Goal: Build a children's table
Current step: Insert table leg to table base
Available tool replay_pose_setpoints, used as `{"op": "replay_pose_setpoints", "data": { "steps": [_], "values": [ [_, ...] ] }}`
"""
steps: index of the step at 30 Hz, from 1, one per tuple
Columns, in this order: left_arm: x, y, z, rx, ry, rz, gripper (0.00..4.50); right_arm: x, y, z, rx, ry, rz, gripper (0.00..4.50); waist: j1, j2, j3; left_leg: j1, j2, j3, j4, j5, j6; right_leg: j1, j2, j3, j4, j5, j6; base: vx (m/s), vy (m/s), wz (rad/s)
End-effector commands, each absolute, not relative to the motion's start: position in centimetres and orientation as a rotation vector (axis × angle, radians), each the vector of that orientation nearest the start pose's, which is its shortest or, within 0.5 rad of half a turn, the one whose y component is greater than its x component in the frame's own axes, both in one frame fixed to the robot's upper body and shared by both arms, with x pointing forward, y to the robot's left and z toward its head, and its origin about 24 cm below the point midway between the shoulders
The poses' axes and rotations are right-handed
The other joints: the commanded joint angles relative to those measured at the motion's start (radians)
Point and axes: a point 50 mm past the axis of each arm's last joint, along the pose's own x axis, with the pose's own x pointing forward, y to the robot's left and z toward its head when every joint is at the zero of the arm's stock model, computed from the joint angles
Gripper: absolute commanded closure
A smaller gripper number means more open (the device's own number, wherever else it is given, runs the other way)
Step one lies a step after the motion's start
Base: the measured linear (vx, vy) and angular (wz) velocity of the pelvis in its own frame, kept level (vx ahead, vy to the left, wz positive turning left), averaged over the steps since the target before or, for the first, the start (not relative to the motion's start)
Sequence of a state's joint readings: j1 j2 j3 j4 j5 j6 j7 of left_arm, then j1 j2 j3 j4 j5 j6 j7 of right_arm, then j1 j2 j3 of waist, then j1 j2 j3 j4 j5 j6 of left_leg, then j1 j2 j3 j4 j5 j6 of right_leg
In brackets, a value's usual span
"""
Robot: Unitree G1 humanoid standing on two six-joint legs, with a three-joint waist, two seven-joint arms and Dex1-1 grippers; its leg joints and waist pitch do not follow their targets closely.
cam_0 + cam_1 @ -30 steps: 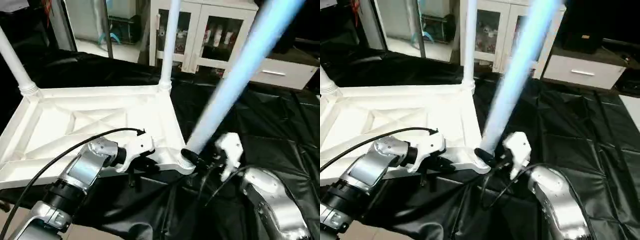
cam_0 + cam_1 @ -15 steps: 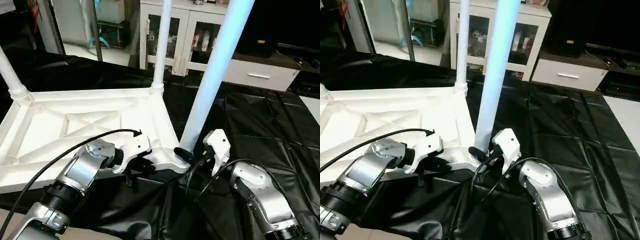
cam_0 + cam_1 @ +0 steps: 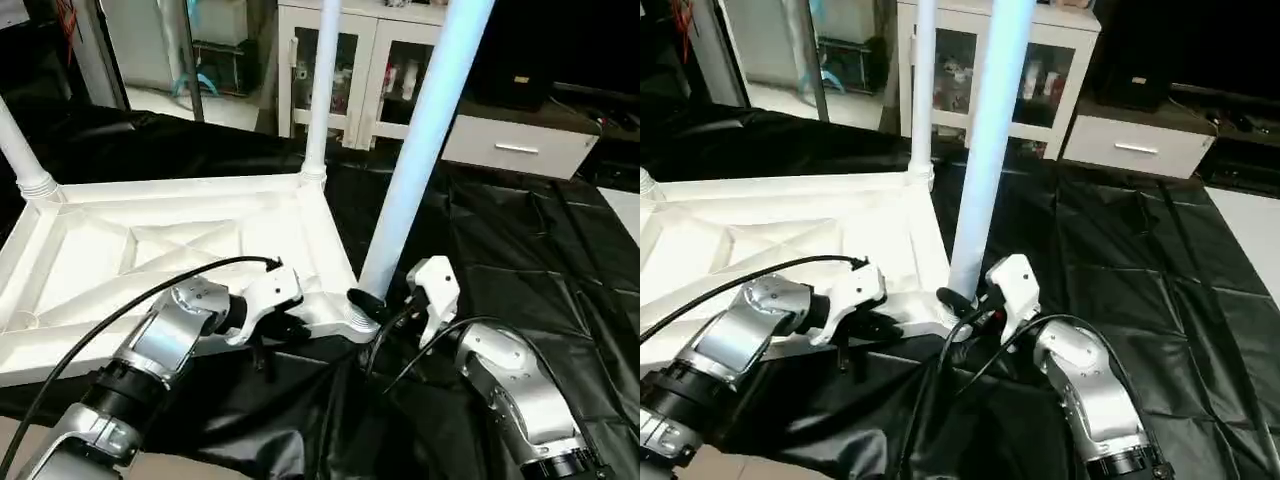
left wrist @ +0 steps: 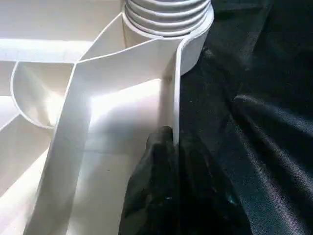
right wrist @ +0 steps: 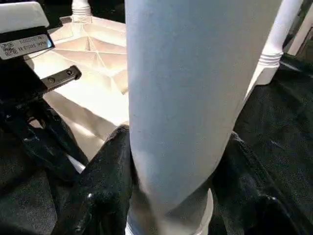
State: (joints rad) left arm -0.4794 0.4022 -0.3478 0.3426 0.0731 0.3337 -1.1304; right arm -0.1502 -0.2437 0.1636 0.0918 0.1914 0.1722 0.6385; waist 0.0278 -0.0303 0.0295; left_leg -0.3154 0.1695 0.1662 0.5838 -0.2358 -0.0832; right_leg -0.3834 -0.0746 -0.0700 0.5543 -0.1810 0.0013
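The white tabletop [image 3: 150, 250] lies upside down on the black-covered worktable, its ribbed underside facing up. One leg [image 3: 20, 150] stands in the far left corner and another leg [image 3: 320, 90] in the far right corner. A third long white leg [image 3: 425, 140] rises nearly upright from the near right corner socket [image 3: 360, 320]. My right gripper [image 3: 370, 303] is shut on this leg's base, with a black finger [image 5: 107, 176] on each side of it. My left gripper [image 3: 275, 330] is shut on the tabletop's near rim [image 4: 173, 112], just beside that socket.
A white cabinet with glass doors [image 3: 380, 70] and a low white drawer unit [image 3: 520, 150] stand behind the worktable. The black cover [image 3: 530, 250] lies wrinkled to the right and hangs over the near edge. A black cable [image 3: 120, 310] arcs over my left forearm.
The leg in my right gripper has swung from a strong rightward tilt to nearly upright at the corner socket. The head camera has shifted. My left gripper kept its hold.
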Motion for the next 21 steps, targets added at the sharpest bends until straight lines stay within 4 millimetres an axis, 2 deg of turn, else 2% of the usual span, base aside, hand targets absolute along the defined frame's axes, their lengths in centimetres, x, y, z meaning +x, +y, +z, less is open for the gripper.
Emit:
{"op": "replay_pose_setpoints", "data": {
  "steps": [1, 3, 6, 7, 8, 9, 10, 11, 12, 13, 14, 15, 16, 17, 18, 19, 20, 21],
  "values": [
    [30.2, 11.7, 5.6, 0.353, 0.46, -1.274, 4.5, 24.7, -13.7, -1.3, -0.043, 0.457, 0.732, 2.62, -0.007, 0.009, -0.008, -0.006, 0.061, -0.048, -0.11, -0.528, 0.009, -0.001, -0.087, 0.04, -0.104, -0.706, -0.048, 0.0, 0.0, 0.0],
    [30.5, 11.4, 5.7, 0.318, 0.456, -1.244, 4.5, 25.1, -13.8, -1.5, -0.047, 0.46, 0.681, 2.62, -0.009, 0.007, -0.006, -0.004, 0.059, -0.047, -0.11, -0.53, 0.009, -0.003, -0.087, 0.038, -0.107, -0.715, -0.047, 0.0, 0.0, 0.0],
    [31.1, 10.6, 5.6, 0.283, 0.465, -1.189, 4.5, 25.9, -14.1, -2.0, -0.057, 0.47, 0.528, 2.62, -0.008, 0.008, -0.01, -0.004, 0.056, -0.044, -0.11, -0.475, 0.018, 0.002, -0.09, 0.04, -0.108, -0.696, -0.054, 0.0, 0.0, 0.0],
    [31.5, 10.3, 5.6, 0.275, 0.47, -1.153, 4.5, 26.4, -14.3, -2.2, -0.057, 0.473, 0.446, 2.62, -0.008, 0.008, -0.01, -0.007, 0.056, -0.043, -0.11, -0.461, 0.017, 0.002, -0.09, 0.039, -0.108, -0.688, -0.061, 0.0, 0.0, 0.0],
    [32.2, 9.6, 5.6, 0.267, 0.474, -1.078, 4.5, 27.2, -14.7, -2.6, -0.045, 0.49, 0.284, 2.62, -0.01, 0.01, -0.007, -0.006, 0.054, -0.043, -0.11, -0.457, 0.014, 0.001, -0.089, 0.036, -0.111, -0.696, -0.06, 0.0, 0.0, 0.0],
    [32.8, 8.9, 5.7, 0.259, 0.469, -1.023, 4.5, 27.6, -14.6, -2.9, -0.027, 0.507, 0.199, 2.62, -0.014, 0.009, -0.009, -0.001, 0.051, -0.044, -0.106, -0.472, 0.008, -0.002, -0.088, 0.03, -0.115, -0.709, -0.055, 0.0, 0.0, 0.0],
    [33.3, 8.1, 5.8, 0.241, 0.469, -0.99, 4.5, 28.0, -14.3, -3.1, -0.019, 0.519, 0.154, 2.62, -0.017, 0.009, -0.007, 0.0, 0.049, -0.044, -0.106, -0.477, 0.009, -0.003, -0.086, 0.029, -0.118, -0.714, -0.051, 0.0, 0.0, 0.0],
    [33.3, 8.0, 5.8, 0.238, 0.469, -0.984, 4.5, 28.1, -14.2, -3.1, -0.018, 0.522, 0.146, 2.62, -0.018, 0.009, -0.01, 0.001, 0.049, -0.044, -0.105, -0.476, 0.008, 0.0, -0.087, 0.027, -0.118, -0.703, -0.051, 0.0, 0.0, 0.0],
    [34.0, 6.7, 6.2, 0.22, 0.458, -0.928, 4.5, 28.8, -13.4, -3.2, -0.021, 0.535, 0.108, 2.62, -0.02, 0.007, -0.013, 0.004, 0.048, -0.039, -0.103, -0.469, 0.016, -0.003, -0.084, 0.029, -0.117, -0.663, -0.06, 0.0, 0.0, 0.0],
    [34.2, 6.4, 6.3, 0.218, 0.455, -0.914, 4.5, 28.9, -13.2, -3.2, -0.024, 0.536, 0.102, 2.62, -0.022, 0.002, -0.014, 0.003, 0.047, -0.038, -0.103, -0.456, 0.02, -0.003, -0.083, 0.03, -0.115, -0.647, -0.066, 0.0, 0.0, 0.0],
    [34.2, 6.4, 6.3, 0.218, 0.455, -0.914, 4.5, 28.9, -13.2, -3.2, -0.024, 0.536, 0.102, 2.62, -0.021, 0.005, -0.014, 0.003, 0.048, -0.038, -0.103, -0.449, 0.022, -0.002, -0.083, 0.03, -0.113, -0.635, -0.071, 0.0, 0.0, 0.0],
    [34.8, 5.2, 6.9, 0.216, 0.431, -0.869, 4.5, 29.7, -12.4, -3.0, -0.031, 0.537, 0.077, 2.62, -0.019, 0.004, -0.012, 0.0, 0.048, -0.035, -0.104, -0.44, 0.028, -0.002, -0.083, 0.034, -0.113, -0.617, -0.076, 0.0, 0.0, 0.0],
    [35.2, 4.2, 7.5, 0.221, 0.403, -0.845, 4.5, 30.3, -11.9, -2.9, -0.024, 0.541, 0.046, 2.62, -0.02, 0.001, -0.013, -0.002, 0.049, -0.035, -0.105, -0.432, 0.03, -0.001, -0.083, 0.035, -0.109, -0.605, -0.084, 0.0, 0.0, 0.0],
    [35.5, 2.7, 8.4, 0.218, 0.363, -0.832, 4.5, 31.0, -11.2, -2.7, -0.01, 0.549, -0.004, 2.62, -0.021, -0.011, -0.019, -0.001, 0.048, -0.033, -0.103, -0.415, 0.031, 0.001, -0.083, 0.036, -0.104, -0.586, -0.088, 0.0, 0.0, 0.0],
    [35.7, 2.0, 8.9, 0.209, 0.343, -0.83, 4.5, 31.3, -10.9, -2.6, -0.011, 0.553, -0.03, 2.62, -0.017, -0.005, -0.021, 0.0, 0.049, -0.033, -0.103, -0.4, 0.028, 0.001, -0.085, 0.038, -0.099, -0.561, -0.098, 0.0, 0.0, 0.0],
    [35.7, 2.0, 8.9, 0.209, 0.343, -0.83, 4.5, 31.3, -10.9, -2.6, -0.011, 0.553, -0.03, 2.62, -0.015, -0.005, -0.024, -0.002, 0.051, -0.031, -0.103, -0.375, 0.026, 0.003, -0.087, 0.041, -0.097, -0.52, -0.109, 0.0, 0.0, 0.0],
    [35.7, 1.1, 9.7, 0.197, 0.316, -0.85, 4.5, 31.8, -10.5, -2.3, -0.004, 0.543, -0.051, 2.62, -0.009, -0.011, -0.031, -0.015, 0.056, -0.028, -0.103, -0.291, 0.029, 0.015, -0.087, 0.047, -0.082, -0.383, -0.139, 0.0, 0.0, 0.0],
    [35.6, 0.7, 10.0, 0.188, 0.304, -0.865, 4.5, 32.1, -10.4, -2.1, 0.0, 0.538, -0.059, 2.62, -0.005, -0.013, -0.031, -0.024, 0.056, -0.022, -0.103, -0.226, 0.037, 0.019, -0.085, 0.049, -0.068, -0.285, -0.167, 0.0, 0.0, 0.0]
  ]
}}
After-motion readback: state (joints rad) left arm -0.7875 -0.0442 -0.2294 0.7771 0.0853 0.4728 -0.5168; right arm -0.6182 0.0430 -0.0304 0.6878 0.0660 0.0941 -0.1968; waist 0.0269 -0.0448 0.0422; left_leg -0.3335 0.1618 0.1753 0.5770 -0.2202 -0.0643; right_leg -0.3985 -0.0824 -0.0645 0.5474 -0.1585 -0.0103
